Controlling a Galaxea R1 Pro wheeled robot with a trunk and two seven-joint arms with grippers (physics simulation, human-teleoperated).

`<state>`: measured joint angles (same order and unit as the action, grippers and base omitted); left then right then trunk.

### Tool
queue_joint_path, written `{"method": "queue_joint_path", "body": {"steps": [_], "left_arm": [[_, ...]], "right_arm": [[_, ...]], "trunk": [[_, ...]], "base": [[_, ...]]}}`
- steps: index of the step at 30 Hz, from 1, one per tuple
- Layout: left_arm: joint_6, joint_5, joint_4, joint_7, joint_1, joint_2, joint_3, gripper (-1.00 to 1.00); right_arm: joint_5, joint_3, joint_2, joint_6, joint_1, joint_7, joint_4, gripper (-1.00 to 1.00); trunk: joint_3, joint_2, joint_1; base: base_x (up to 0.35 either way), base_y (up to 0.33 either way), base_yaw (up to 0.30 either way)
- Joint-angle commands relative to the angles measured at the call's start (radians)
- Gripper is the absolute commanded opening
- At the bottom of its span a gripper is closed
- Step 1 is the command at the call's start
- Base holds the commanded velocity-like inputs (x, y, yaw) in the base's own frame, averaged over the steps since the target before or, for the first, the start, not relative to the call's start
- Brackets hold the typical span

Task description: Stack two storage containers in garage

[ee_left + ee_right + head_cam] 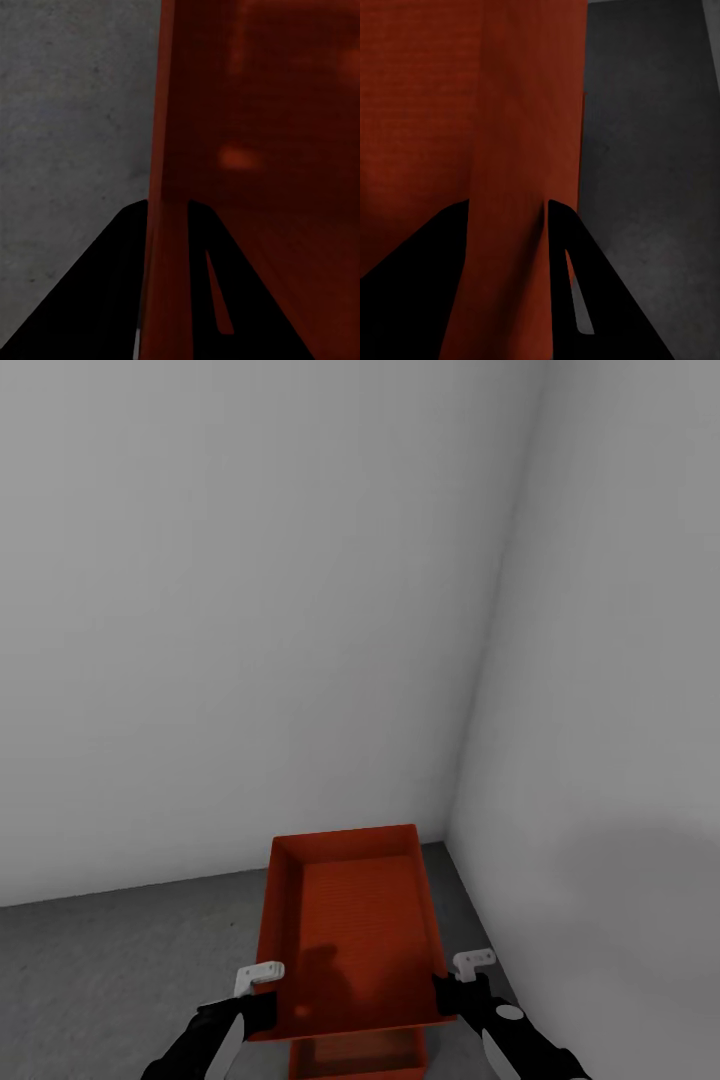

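Orange-red plastic, shallow and lidless: upper storage container (355, 930) held level in a white-walled corner, plain walls tapering slightly, ribbed bottom bare and shadowed at the near end. Directly beneath its near edge, part of a second storage container (358, 1052) of the same colour, apparently lower down over the floor (110, 960), though whether resting on it cannot be told from the head view. Left gripper (262, 1000) clamped on the upper bin's left long wall near the near corner, dark fingers (112, 300) pressed to either side of the thin wall, one outside over the speckled grey concrete, one inside. Right gripper (452, 990) likewise pinching the right long wall, fingers (585, 300) closed against both faces of the plastic with dark floor beyond. Both bins without contents as far as visible. White walls (250, 610) meeting at a corner just behind and to the right of the far end of the held bin.
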<state>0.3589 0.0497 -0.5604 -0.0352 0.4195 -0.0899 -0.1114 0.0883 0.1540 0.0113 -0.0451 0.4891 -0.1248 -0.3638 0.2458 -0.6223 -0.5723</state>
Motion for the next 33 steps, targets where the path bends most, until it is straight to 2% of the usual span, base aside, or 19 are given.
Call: {"method": "queue_joint_path", "body": {"steps": [1, 8, 33], "left_arm": [[-0.028, -0.023, -0.036, -0.028, 0.001, 0.013, -0.007, -1.00], [-0.028, -0.024, -0.036, -0.028, 0.001, 0.013, -0.007, -1.00], [-0.029, -0.024, -0.036, -0.028, 0.001, 0.013, -0.007, -1.00]], "right_arm": [[0.011, 0.029, -0.002, -0.004, 0.000, -0.032, 0.003, -1.00], [0.011, 0.029, -0.001, -0.004, 0.000, -0.032, 0.003, -1.00], [0.011, 0.029, -0.002, -0.003, 0.000, -0.032, 0.003, -1.00]], "trunk": [[0.005, -0.009, -0.004], [0.032, -0.058, -0.031], [0.149, -0.233, -0.127]], "base": [[0.000, 0.000, 0.000], [0.000, 0.000, 0.000], [0.000, 0.000, 0.000]]}}
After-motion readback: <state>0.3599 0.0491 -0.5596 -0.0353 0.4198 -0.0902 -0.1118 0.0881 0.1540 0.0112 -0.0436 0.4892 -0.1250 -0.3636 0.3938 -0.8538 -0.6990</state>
